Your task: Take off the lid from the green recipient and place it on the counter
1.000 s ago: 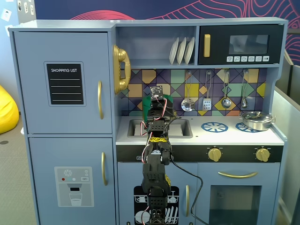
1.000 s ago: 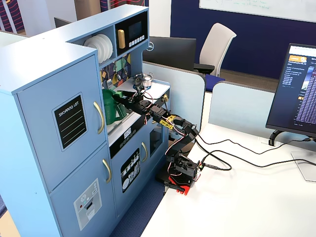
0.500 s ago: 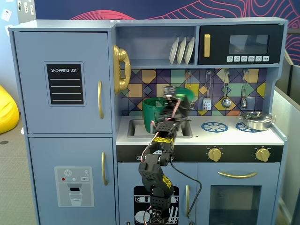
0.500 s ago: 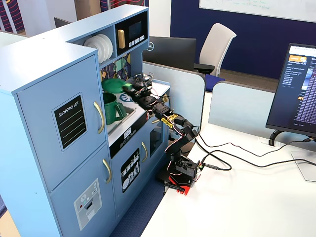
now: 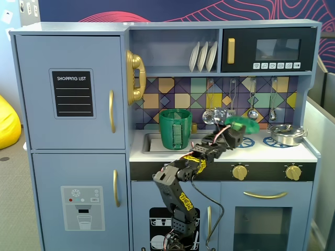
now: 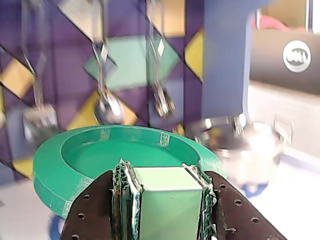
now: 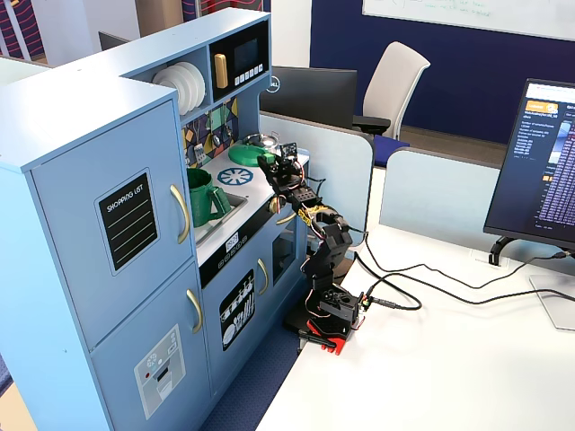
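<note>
The hand is clamped on the green lid, and the wrist view shows it plainly: the two fingers squeeze a pale green block-shaped knob that rises from the middle of the lid, with the round rim spreading out beyond them. In a fixed view the lid hangs in the air above the white surface, tilted, over the blue burner ring toward the right half of the surface, and it is not touching down. The green recipient stands open-topped at the left end of the surface, in the sink, well apart from the lid. At the right edge sits a shiny metal pot on the second burner, near the lid but clear of it; the wrist view catches the same pot, blurred, just right of the lid's rim. Ladles and spoons dangle along the patterned back wall behind the raised lid. The arm reaches up from its base below the front edge of the surface and bends over it to the right. From the other fixed view the lid shows as a green disc held at the far end of the surface, with the recipient nearer the camera and the hand right against the lid.
</note>
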